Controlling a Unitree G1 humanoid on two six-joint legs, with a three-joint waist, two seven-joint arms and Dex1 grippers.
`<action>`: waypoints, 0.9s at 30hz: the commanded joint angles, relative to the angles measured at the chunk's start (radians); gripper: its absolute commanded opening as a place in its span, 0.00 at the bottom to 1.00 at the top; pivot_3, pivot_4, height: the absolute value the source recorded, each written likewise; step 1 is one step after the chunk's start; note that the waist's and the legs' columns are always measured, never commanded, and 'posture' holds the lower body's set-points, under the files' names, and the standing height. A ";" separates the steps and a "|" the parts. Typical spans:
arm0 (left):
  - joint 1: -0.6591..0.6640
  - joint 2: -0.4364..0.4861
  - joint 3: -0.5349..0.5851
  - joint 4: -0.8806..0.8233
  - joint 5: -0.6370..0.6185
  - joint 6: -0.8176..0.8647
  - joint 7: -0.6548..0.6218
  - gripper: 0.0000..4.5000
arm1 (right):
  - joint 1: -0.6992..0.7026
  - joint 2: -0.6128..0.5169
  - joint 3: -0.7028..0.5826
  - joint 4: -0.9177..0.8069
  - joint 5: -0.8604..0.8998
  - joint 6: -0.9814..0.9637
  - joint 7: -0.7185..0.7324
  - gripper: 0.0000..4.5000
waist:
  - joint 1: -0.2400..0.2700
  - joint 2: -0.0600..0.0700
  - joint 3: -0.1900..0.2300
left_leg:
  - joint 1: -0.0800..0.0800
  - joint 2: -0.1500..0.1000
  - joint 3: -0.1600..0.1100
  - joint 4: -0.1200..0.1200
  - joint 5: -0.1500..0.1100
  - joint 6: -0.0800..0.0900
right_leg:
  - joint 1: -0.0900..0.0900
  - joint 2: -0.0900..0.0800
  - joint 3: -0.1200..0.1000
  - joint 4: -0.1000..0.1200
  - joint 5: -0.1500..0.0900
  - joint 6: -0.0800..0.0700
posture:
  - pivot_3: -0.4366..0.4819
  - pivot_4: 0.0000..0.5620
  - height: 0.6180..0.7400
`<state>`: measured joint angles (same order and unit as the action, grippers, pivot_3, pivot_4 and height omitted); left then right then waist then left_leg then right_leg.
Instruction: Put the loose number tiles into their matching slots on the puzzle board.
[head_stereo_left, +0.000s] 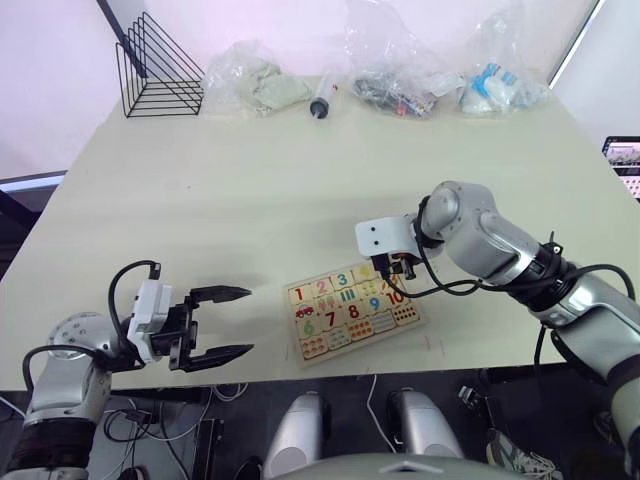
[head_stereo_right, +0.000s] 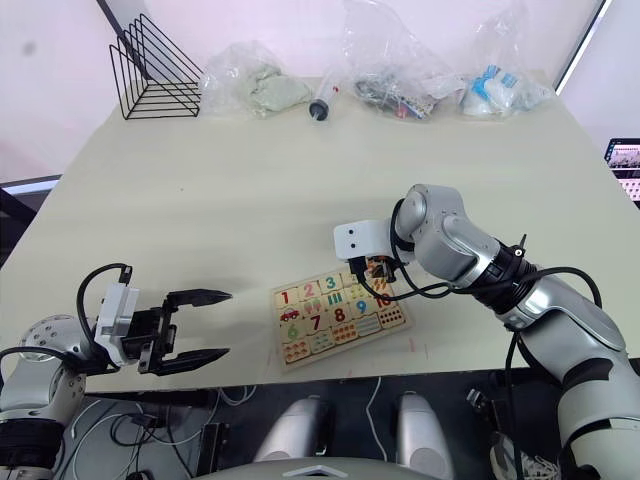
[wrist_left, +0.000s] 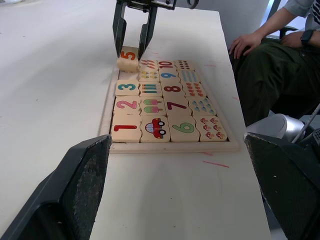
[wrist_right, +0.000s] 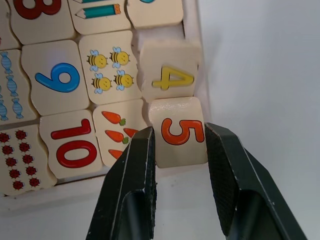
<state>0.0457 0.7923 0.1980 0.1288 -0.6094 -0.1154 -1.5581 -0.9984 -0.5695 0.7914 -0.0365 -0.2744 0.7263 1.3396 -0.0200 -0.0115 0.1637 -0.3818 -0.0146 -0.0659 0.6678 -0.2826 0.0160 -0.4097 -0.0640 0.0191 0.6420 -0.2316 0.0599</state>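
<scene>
The 5 tile (wrist_right: 181, 132) sits between the right gripper (wrist_right: 180, 150) fingers, clamped on both sides, at the far corner of the puzzle board (head_stereo_left: 352, 312) — tilted, its outer edge riding up on the frame, not flat in its slot. Just past the fingertips, touching the 5, is the 4 tile (wrist_right: 171, 79), also a bit skewed in its recess. Beyond that along the same row: 3 tile (wrist_left: 127, 87), 2 tile (wrist_left: 127, 105), 1 tile (wrist_left: 126, 128), all seated.

The right wrist view gives the close detail: carrots tile (wrist_right: 117, 131) beside the left finger, the 10 (wrist_right: 74, 147), bees tile and blue 9 further in. The left wrist view shows the whole board lengthwise w/ the right gripper coming down on the 5 at the far end, plus a seated person (wrist_left: 270, 70) in dark trousers at the table's edge, hand on knee.

The left gripper (head_stereo_left: 218, 325) hovers off the board on the robot's left, well apart from it, fingers spread wide, nothing held.

The head views show a pale cream table (head_stereo_left: 250, 190) — at its far edge a black wire rack (head_stereo_left: 155, 70), several clear plastic bags (head_stereo_left: 400, 70) of items and a syringe-like object (head_stereo_left: 322, 98). White wall behind.
</scene>
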 joint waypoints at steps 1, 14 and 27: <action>0.004 0.006 0.036 -0.003 -0.002 -0.014 -0.013 1.00 | -0.012 0.001 -0.015 -0.016 -0.010 -0.014 0.006 0.19 | 0.000 0.000 0.000 | 0.000 0.000 0.000 0.000 0.000 0.000 | 0.000 0.000 0.000 0.000 0.000 0.000 | 0.48 0.27 1.00; -0.001 0.007 0.034 0.000 0.000 -0.016 -0.023 1.00 | -0.008 0.004 -0.016 0.002 -0.019 -0.044 0.006 0.19 | 0.000 0.000 0.000 | 0.000 0.000 0.000 0.000 0.000 0.000 | 0.000 0.000 0.000 0.000 0.000 0.000 | 0.48 0.27 1.00; -0.003 0.008 0.033 0.006 0.001 -0.018 -0.026 1.00 | -0.002 0.002 -0.010 0.011 -0.033 -0.069 0.021 0.19 | 0.000 0.000 0.000 | 0.000 0.000 0.000 0.000 0.000 0.000 | 0.000 0.000 0.000 0.000 0.000 0.000 | 0.48 0.27 1.00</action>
<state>0.0454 0.7924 0.1980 0.1331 -0.6078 -0.1168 -1.5680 -0.9966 -0.5646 0.7914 -0.0151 -0.2960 0.6685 1.3527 -0.0199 -0.0114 0.1637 -0.3818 -0.0146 -0.0659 0.6677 -0.2826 0.0159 -0.4097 -0.0640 0.0191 0.6419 -0.2316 0.0599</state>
